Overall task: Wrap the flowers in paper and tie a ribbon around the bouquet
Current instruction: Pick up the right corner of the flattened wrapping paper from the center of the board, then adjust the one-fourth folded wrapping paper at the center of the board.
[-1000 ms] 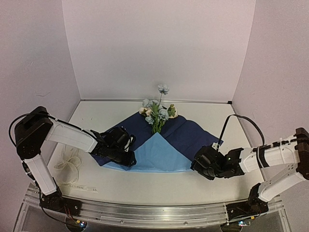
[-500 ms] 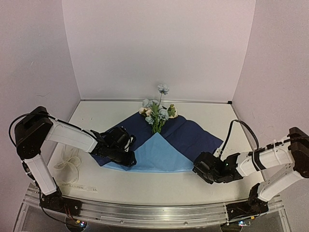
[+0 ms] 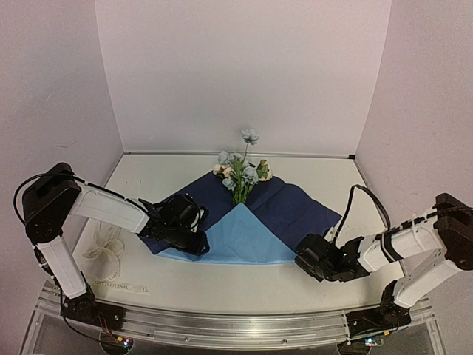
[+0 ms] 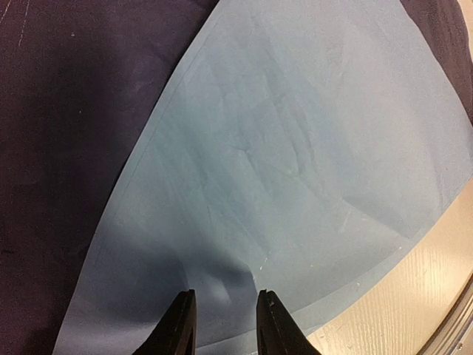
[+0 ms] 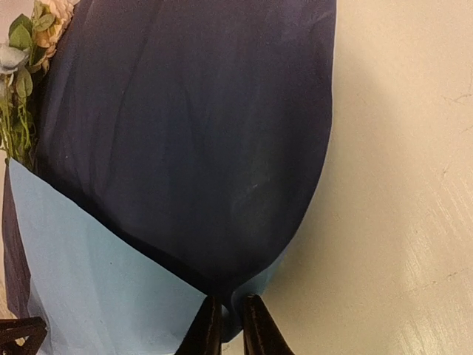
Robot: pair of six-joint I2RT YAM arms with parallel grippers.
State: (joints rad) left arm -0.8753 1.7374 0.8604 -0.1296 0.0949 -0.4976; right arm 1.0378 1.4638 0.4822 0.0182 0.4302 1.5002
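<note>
the right gripper (image 3: 303, 260) has slid in low toward the near right corner of the paper (image 3: 255, 225), and its jaws have drawn almost together. in the right wrist view they pinch the edge where the dark outer face meets the light flap. the left gripper (image 3: 198, 246) has not shifted. its jaws stand a little apart, tips pressed on the light flap near the near left edge, with a low hump of paper between them. i cannot tell whether it truly grips that hump.

the paper lies spread mid-table, its near corner folded up. the flowers (image 3: 240, 174) lie on it with blooms at the far point. the ribbon (image 3: 103, 250) sits loose to the left, off the paper.

the sheet looks light, thin and floppy, likely to crease or slip. i would hold it by corners and folded edges. the stems seem slight and easily knocked.
</note>
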